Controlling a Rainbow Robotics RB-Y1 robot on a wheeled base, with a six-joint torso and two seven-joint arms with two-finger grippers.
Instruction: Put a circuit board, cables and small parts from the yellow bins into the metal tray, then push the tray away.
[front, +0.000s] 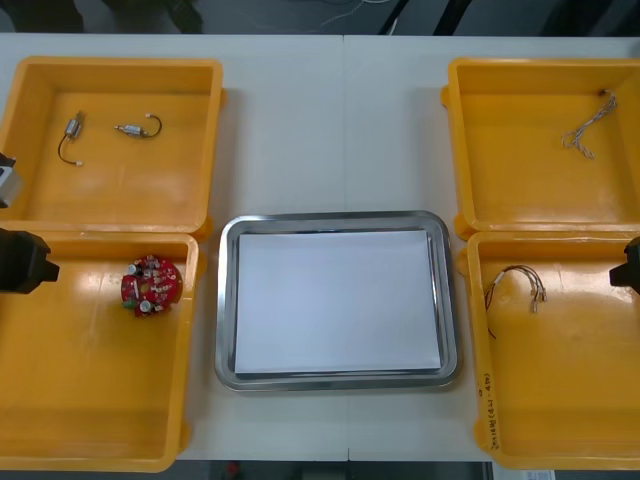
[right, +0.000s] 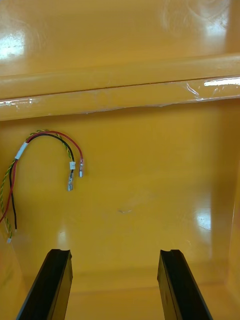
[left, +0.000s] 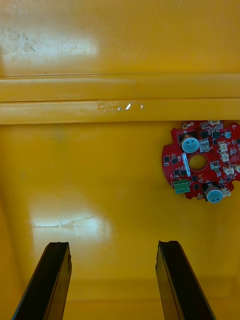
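The metal tray (front: 337, 217) is sitting white-lined and bare at the middle of the desk (front: 300, 120), so in my judgement nothing is loaded and every step, the final push included, is waiting. The round red circuit board (front: 151, 284) is lying in the nearer left yellow bin (front: 100, 420), two small metal parts (front: 133, 129) in the farther left bin (front: 120, 205), the red and yellow cable (front: 515, 285) in the nearer right bin (front: 560, 420), and a pale twisted cable (front: 585, 130) in the farther right bin (front: 520, 200). The left pincer (left: 112, 245) is hovering released over its bin floor with the board ahead and off to one side of its fingers, and the right pincer (right: 115, 252) is hovering released likewise, its cable lying ahead and aside.
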